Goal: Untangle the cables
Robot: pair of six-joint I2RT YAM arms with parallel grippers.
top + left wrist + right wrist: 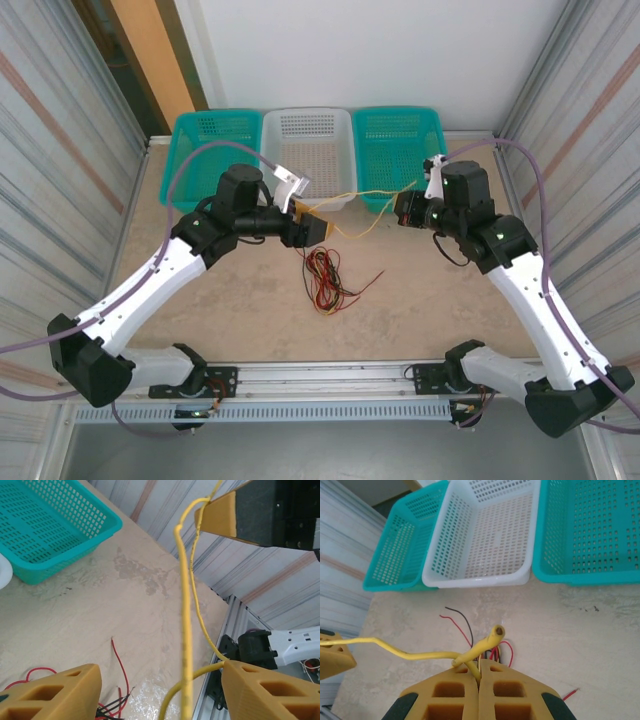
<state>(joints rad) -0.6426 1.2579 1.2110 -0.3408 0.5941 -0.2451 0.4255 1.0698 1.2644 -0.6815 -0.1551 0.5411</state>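
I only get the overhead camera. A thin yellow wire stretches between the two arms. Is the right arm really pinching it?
Observer: Yes. In the right wrist view the right arm's fingers are pressed together on the thin yellow wire, and its cut end curls up just above them.
Operator: And the left arm, is it holding on too?
Observer: It doesn't look like it. In the left wrist view the left arm's fingers stand well apart. The wire passes through the gap between them, and one loop of it touches the tip of one finger.
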